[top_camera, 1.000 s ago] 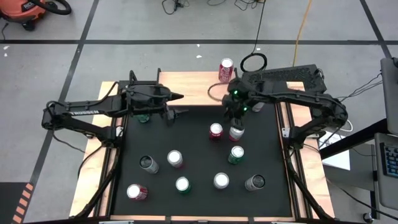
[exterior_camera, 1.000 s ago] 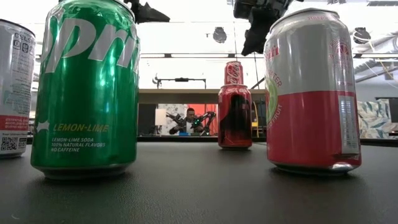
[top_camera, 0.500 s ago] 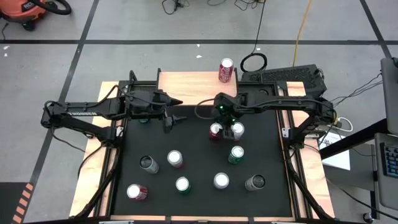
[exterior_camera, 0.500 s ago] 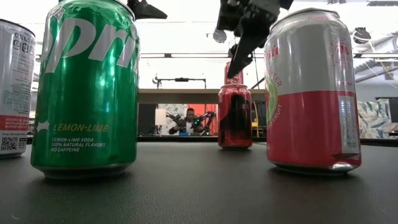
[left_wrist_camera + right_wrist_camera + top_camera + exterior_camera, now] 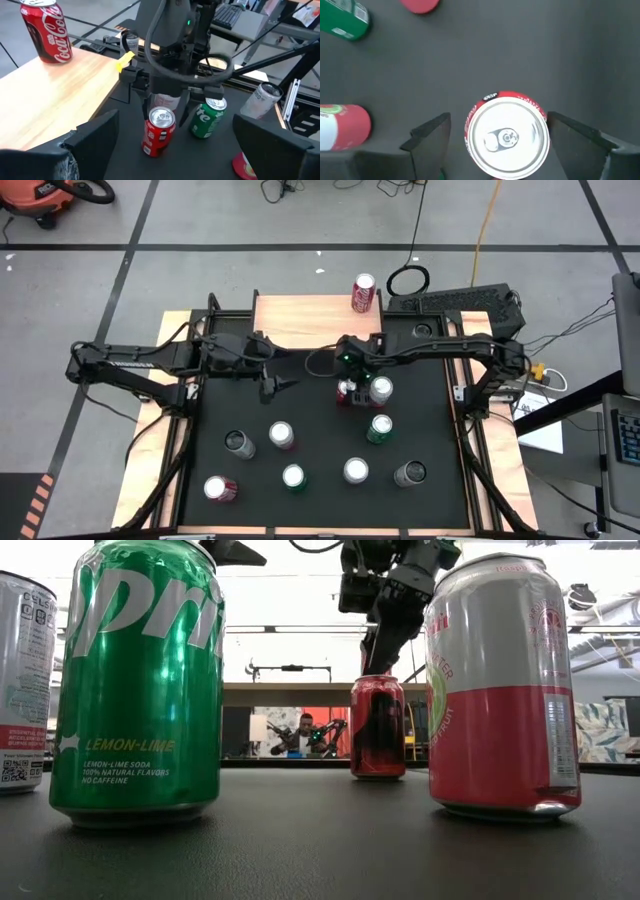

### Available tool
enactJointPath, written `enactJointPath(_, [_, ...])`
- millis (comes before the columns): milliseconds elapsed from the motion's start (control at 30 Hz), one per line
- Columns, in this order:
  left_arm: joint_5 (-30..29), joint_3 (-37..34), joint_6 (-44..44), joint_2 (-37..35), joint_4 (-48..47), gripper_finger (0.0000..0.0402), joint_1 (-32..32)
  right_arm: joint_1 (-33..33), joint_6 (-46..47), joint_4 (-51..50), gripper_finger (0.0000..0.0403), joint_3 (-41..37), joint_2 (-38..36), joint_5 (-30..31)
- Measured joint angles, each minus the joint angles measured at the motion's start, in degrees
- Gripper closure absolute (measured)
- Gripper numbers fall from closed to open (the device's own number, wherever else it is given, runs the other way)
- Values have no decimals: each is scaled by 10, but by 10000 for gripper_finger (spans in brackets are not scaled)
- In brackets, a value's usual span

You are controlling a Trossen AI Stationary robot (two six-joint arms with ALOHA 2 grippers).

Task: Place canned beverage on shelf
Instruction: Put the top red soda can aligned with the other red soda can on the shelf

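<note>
A red can (image 5: 507, 136) stands upright on the black table (image 5: 320, 500); it also shows in the low view (image 5: 378, 726) and the left wrist view (image 5: 159, 131). My right gripper (image 5: 349, 385) hangs just over it, open, one finger on either side of the can's top with a gap at each. The shelf (image 5: 300, 320), a light wood plank, lies at the table's far edge and carries a Coca-Cola can (image 5: 363, 293) at its right end. My left gripper (image 5: 281, 385) hovers open left of the red can, with nothing between its fingers.
A white-and-red can (image 5: 381, 390) stands right beside the red can, with a green can (image 5: 379, 429) just nearer. Several more cans stand across the table's near half. Wooden rails (image 5: 150, 470) run along both sides. The shelf's left and middle are bare wood.
My right gripper has moved toward the table's left edge and come down from above the white-and-red can to the red can's top, and its fingers have opened. My left gripper has swung a little toward the near edge and stays open.
</note>
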Motion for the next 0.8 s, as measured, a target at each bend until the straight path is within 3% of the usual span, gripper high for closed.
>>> enactJointPath(800, [-15, 0, 16, 0, -2, 13, -6, 0, -32, -3, 95, 1, 36, 11])
